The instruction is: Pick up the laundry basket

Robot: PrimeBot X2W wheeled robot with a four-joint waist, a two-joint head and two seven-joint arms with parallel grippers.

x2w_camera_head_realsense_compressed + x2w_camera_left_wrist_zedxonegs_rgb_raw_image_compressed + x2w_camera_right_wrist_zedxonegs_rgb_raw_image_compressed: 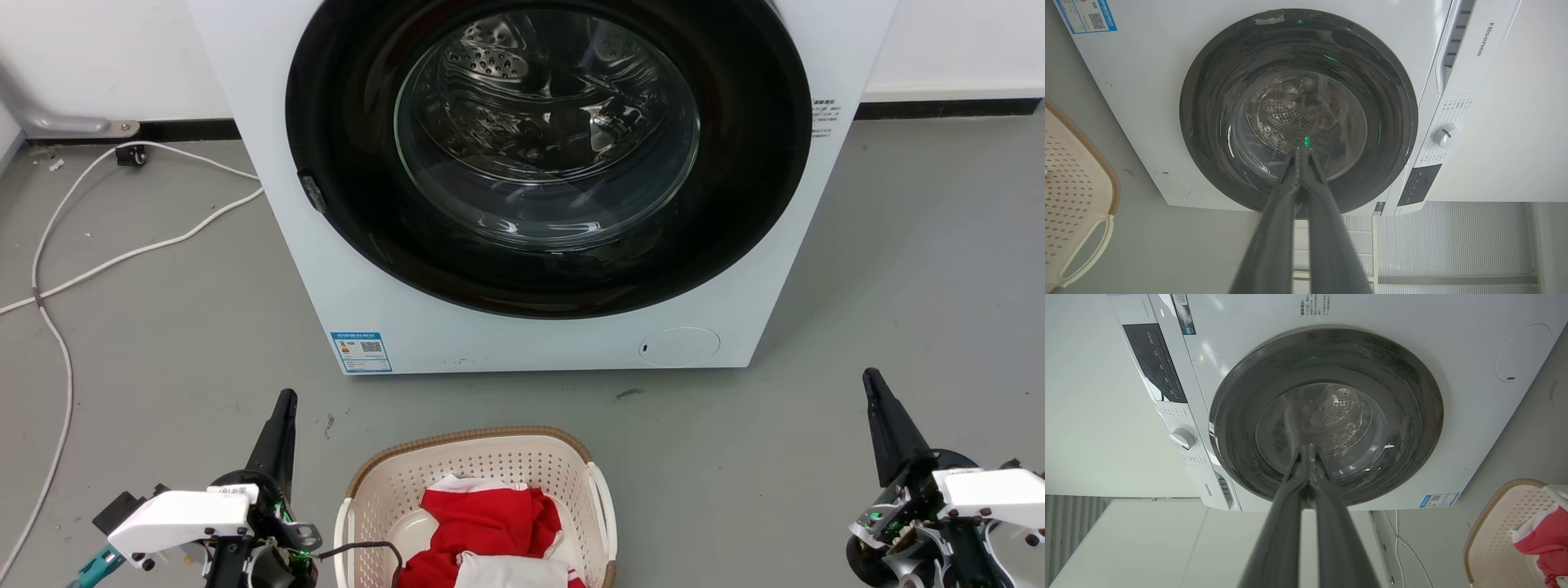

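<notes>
Your cream perforated plastic laundry basket (490,461) with the brown woven-look rim stands upright on the grey concrete floor (898,269). It is at the bottom centre of the head view, a short way in front of the white front-loading washing machine (531,343). Its open mouth faces up. One white loop handle (344,531) sits on its left side and the other (605,500) on its right. The far wall is turned toward the machine's front, roughly square to it. The near part is cut off by the picture edge, so you cannot confirm the long axis. A red and white crumpled garment (490,523) lies inside.

Your left claw (285,402) has its two dark fingers pressed together, empty, pointing toward the machine. It is just beside the basket's left side without touching it. In the left wrist view the closed tips (1300,152) line up on the dark round glass door (1298,61).

Your right claw (872,380) is likewise drawn together and empty. It is well apart from the basket on its right.

A thin white cable (49,245) trails over the floor at the left.
</notes>
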